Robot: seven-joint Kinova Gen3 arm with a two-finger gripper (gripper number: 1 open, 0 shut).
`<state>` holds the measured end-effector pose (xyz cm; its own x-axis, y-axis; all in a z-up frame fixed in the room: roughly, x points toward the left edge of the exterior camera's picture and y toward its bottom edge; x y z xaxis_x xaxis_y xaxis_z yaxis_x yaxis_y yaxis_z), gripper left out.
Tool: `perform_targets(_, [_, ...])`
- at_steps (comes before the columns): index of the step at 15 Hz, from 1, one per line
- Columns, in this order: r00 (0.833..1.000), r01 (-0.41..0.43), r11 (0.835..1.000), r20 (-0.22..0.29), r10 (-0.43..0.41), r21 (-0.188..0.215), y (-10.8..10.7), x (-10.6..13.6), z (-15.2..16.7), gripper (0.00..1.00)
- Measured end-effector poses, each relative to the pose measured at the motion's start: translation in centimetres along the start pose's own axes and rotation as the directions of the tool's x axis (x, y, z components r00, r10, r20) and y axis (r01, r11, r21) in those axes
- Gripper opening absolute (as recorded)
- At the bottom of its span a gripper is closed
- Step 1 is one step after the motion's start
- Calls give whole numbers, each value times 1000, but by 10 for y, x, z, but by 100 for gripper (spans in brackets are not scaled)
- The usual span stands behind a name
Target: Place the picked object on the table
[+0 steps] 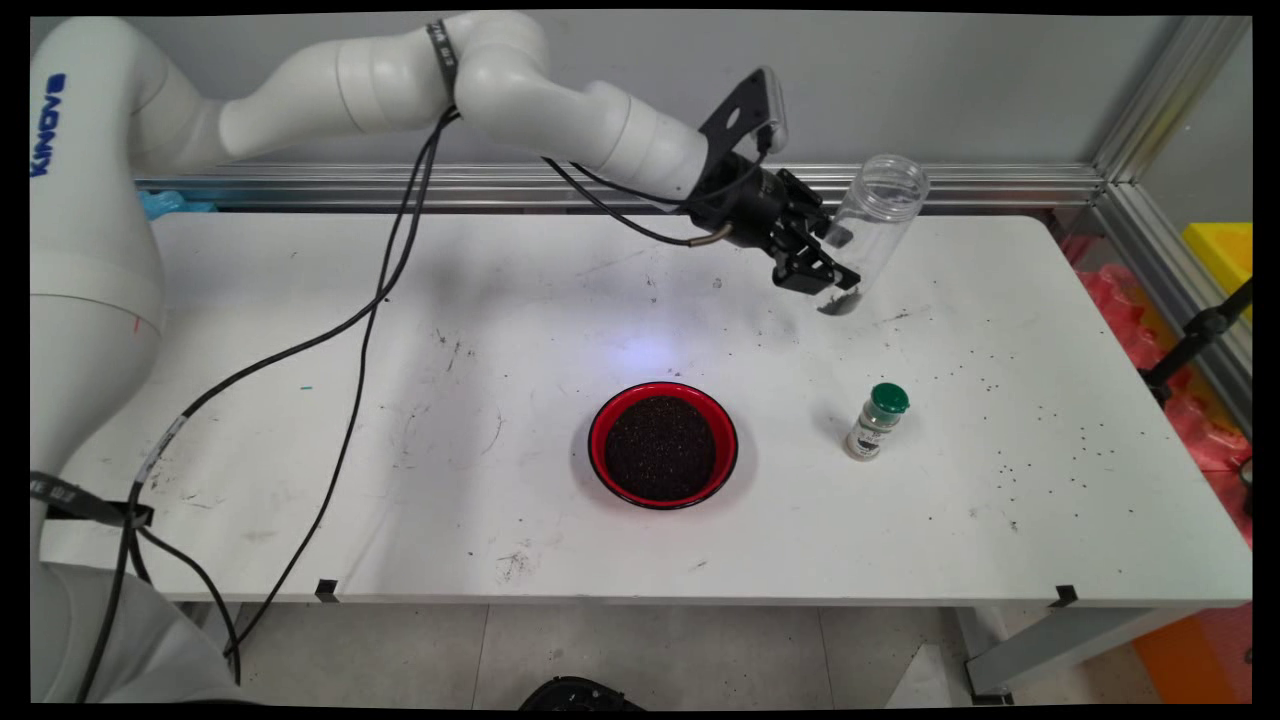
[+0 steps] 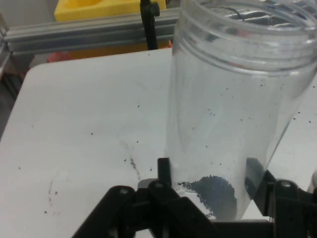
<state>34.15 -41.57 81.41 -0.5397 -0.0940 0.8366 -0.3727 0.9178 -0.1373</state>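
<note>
Right now I have the fingers (image 1: 822,270) closed on either side of a clear plastic jar (image 1: 876,228), low near its base, so it hangs above the far side of the bench (image 1: 400,400) with its open mouth up and tilted. Only a small heap of dark grains sits at its bottom. A red bowl (image 1: 663,445) of dark grains and a green-capped shaker (image 1: 877,421) stand well apart, nearer me.

The jar (image 1: 875,225) is clear, with a small dark heap at its bottom; the bowl (image 1: 662,445) is red, filled with black grains; the small bottle (image 1: 876,420) has a green cap; the table (image 1: 400,400) is white, speckled with dark grains; the gripper (image 1: 825,262) is black.
</note>
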Motion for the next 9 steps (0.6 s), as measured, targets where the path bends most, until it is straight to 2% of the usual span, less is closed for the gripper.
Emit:
perform_targets(6, [996,83,997,17,-83,7,-5,-8,21,0])
perform_targets(9, [990,142,990,21,-142,9,-8,-14,31,0])
